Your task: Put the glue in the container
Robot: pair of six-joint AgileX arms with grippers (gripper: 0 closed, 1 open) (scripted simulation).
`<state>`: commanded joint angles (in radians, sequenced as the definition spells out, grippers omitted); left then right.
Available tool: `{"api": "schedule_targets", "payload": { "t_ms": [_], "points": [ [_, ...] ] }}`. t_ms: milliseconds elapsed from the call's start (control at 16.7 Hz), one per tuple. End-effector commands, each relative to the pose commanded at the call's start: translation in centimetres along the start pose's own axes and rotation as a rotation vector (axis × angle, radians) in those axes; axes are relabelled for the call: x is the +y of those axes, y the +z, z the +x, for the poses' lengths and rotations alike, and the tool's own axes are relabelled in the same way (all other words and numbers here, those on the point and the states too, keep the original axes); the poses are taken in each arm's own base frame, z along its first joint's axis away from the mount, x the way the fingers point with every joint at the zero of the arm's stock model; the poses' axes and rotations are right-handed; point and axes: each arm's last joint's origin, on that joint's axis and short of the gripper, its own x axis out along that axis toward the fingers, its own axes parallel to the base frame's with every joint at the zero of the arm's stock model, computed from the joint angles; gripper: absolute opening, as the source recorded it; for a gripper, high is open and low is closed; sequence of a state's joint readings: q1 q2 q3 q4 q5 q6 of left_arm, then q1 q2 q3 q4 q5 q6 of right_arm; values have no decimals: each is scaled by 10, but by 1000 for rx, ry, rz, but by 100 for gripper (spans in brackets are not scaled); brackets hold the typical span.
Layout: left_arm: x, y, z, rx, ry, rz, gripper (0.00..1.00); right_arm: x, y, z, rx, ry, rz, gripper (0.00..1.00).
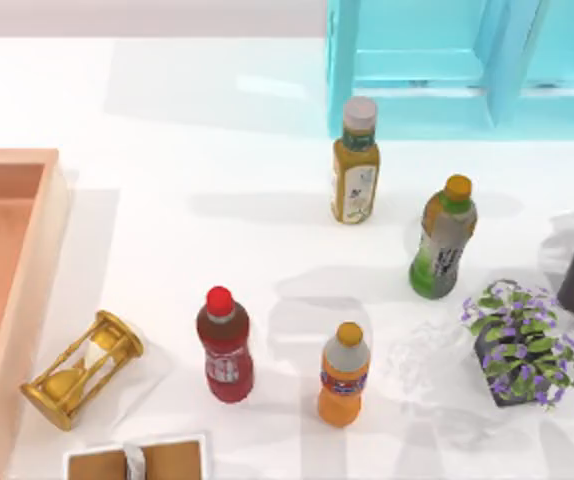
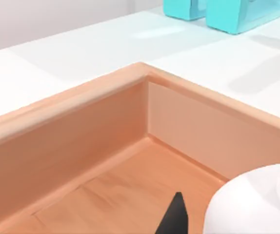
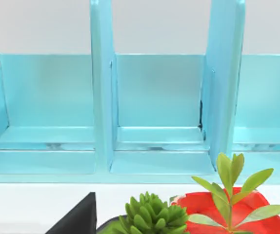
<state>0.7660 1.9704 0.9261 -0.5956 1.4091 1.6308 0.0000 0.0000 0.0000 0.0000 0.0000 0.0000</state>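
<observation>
1. The left end effector (image 2: 181,219) is hovering inside the corner of the container (image 2: 81,141). One dark fingertip (image 2: 175,217) is showing beside a rounded white body that I am taking for the glue (image 2: 247,207). The other fingertip is hidden behind it, so I am judging the grip as closed on the glue rather than seeing it outright.
2. The container floor is lying directly below the end effector, and the two peach walls are meeting just ahead of it.
3. Risk: the glue is hanging near the wall on its far side. A release while it is drifting that way could be leaving it on the rim or tipping it out onto the tabletop (image 2: 57,53).
4. Risk: letting go from a height could be making the rounded bottle bounce or roll across the flat floor. Lowering first would be limiting that.
5. Risk: a sideways pull-out could be clipping the raised wall, so a straight lift is looking safer.
6. The right end effector (image 3: 79,219) is parked facing the turquoise cabinet (image 3: 159,97), with a green succulent (image 3: 152,217) just beside it. I cannot tell how far open it is.
7. Writing: the glue's label is not showing here. The drink bottles, such as the red-capped one (image 1: 227,350), are carrying labels, but nothing on them is reading clearly.
</observation>
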Motion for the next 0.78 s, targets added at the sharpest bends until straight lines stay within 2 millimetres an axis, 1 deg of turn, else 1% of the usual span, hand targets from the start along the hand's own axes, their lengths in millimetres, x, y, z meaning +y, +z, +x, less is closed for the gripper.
{"api": "schedule_targets", "payload": {
  "t_ms": [120, 780],
  "points": [
    [0, 0, 0, 0, 0, 0, 0, 0, 0, 0, 0, 0, 0, 100],
    [0, 0, 0, 0, 0, 0, 83, 0, 0, 0, 0, 0, 0, 100]
  ]
}}
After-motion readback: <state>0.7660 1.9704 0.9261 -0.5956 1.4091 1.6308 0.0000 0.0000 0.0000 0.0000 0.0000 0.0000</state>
